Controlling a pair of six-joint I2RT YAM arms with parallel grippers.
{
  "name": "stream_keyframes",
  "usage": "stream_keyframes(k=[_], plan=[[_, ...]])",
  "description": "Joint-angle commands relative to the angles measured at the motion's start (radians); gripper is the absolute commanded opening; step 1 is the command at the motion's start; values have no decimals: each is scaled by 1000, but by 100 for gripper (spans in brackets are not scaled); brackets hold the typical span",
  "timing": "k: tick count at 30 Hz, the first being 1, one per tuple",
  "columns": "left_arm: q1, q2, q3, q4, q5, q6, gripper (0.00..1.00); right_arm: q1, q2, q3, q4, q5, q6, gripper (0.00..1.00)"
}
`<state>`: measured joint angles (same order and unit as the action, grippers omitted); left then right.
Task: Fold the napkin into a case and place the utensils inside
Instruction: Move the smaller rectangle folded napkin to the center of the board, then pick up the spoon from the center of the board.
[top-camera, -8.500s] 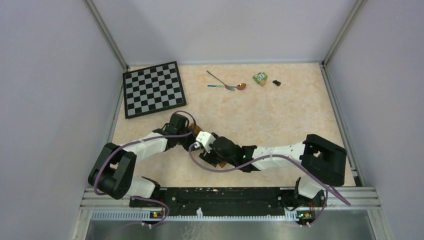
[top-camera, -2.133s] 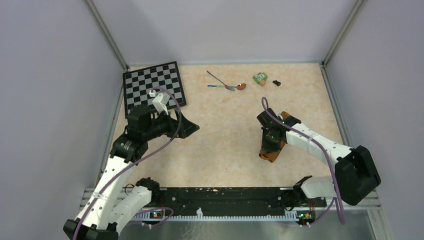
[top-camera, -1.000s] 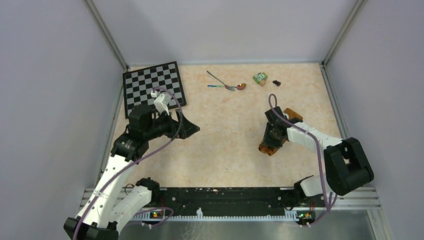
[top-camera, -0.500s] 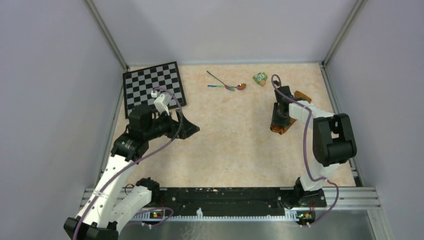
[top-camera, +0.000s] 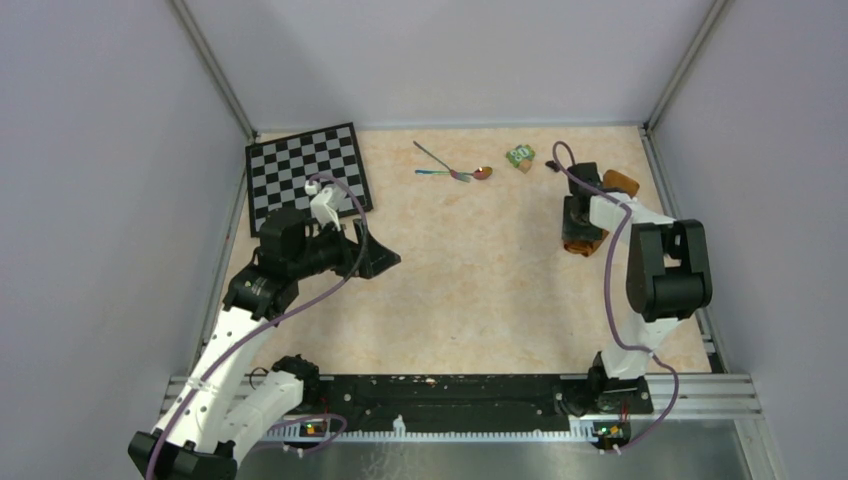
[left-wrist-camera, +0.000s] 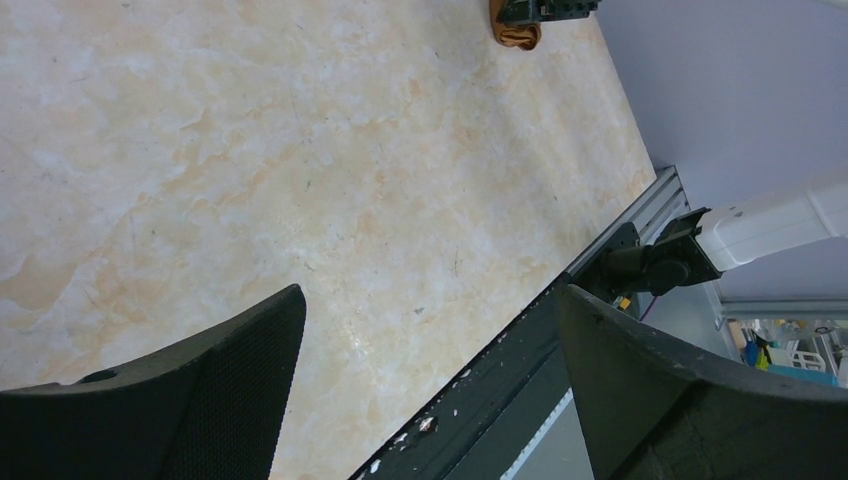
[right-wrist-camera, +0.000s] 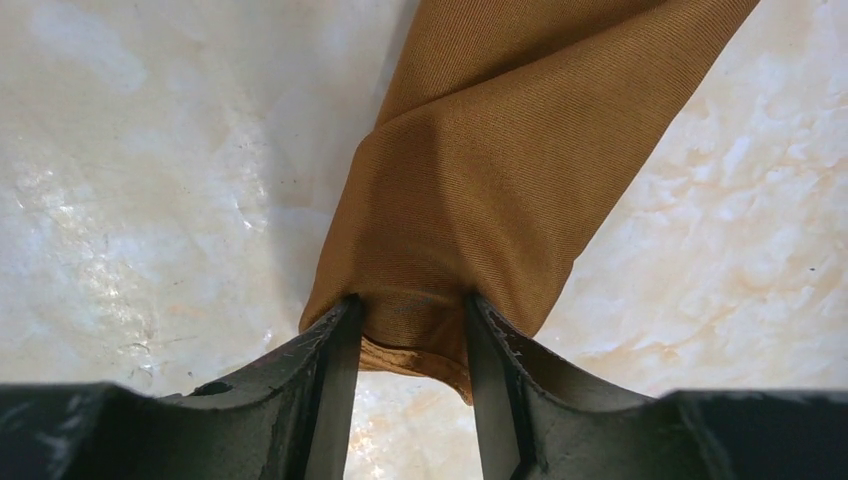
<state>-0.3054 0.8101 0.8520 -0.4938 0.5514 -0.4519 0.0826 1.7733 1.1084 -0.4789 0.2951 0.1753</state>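
On your far left, the chessboard (top-camera: 308, 178) is lying flat in the far-left corner of the table (top-camera: 470, 290). Just beside its near right corner, your left gripper (top-camera: 375, 255) is hovering over bare marbled tabletop. Its jaws are spread wide with nothing between them, and the left wrist view is showing table surface and the dark front rail in the gap.

Moving right along the far edge, the utensils (top-camera: 455, 168) are lying crossed on the table, purple-blue handles to the left and the spoon's coppery bowl to the right. Near them to the right, a small green block (top-camera: 519, 155) and a tiny black object (top-camera: 553, 165) are sitting just beside each other.

Further right, near the right wall, your right gripper (top-camera: 582, 215) is opening at the napkin (right-wrist-camera: 500, 180). The cloth is looking orange-brown with a fine woven sheen. It is bunched into a narrow strip, one layer wrapping diagonally over another. In the right wrist view its near end is lying between the two parted fingers (right-wrist-camera: 335, 390), with a lighter hem edge peeking out below them. From above, orange ends are showing on both sides of the gripper. You cannot tell whether the strip is resting fully on the table.
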Motion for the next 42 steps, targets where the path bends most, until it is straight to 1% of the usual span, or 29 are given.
stream_keyframes(k=[1, 3, 6, 7, 9, 11, 13, 15, 17, 20, 22, 25, 27, 29, 33, 36, 38, 42], plan=[[2, 11, -2, 40, 32, 10, 99, 11, -44, -2, -81, 39, -70, 45], [2, 18, 4, 41, 30, 11, 99, 50, -102, 36, -119, 61, -66, 49], [2, 24, 11, 42, 20, 13, 99, 132, -202, 88, -148, 103, -54, 60], [2, 26, 7, 47, 15, 11, 99, 149, -220, 101, -141, 68, -40, 63], [2, 30, -4, 73, 8, -2, 99, 157, -241, 118, -105, -45, 15, 64], [2, 42, -12, 100, 16, -24, 99, 157, -265, 98, 30, -162, 77, 65], [2, 53, -20, 124, 34, -51, 99, 156, -266, 63, 188, -275, 138, 70], [2, 51, -35, 160, 49, -83, 99, 155, -206, 78, 296, -396, 193, 71], [2, 46, -55, 192, 47, -113, 99, 155, -104, 131, 360, -502, 240, 71], [3, 38, -78, 229, 34, -156, 99, 155, 45, 218, 434, -574, 295, 70], [2, 33, -92, 245, 13, -179, 99, 150, 143, 290, 432, -592, 322, 70], [0, 28, -115, 264, -27, -208, 99, 142, 283, 390, 459, -634, 398, 68], [0, 28, -122, 268, -46, -233, 99, 137, 345, 399, 510, -600, 440, 65], [0, 27, -122, 266, -57, -253, 99, 122, 385, 400, 546, -577, 483, 63], [0, 26, -103, 223, -86, -258, 99, 99, 464, 429, 598, -589, 545, 57], [0, 22, -99, 206, -113, -251, 99, 97, 527, 484, 576, -604, 557, 48], [0, 27, -96, 204, -117, -249, 99, 97, 546, 484, 601, -618, 573, 42], [-1, 40, -97, 214, -106, -248, 99, 101, 575, 478, 641, -625, 609, 36]])
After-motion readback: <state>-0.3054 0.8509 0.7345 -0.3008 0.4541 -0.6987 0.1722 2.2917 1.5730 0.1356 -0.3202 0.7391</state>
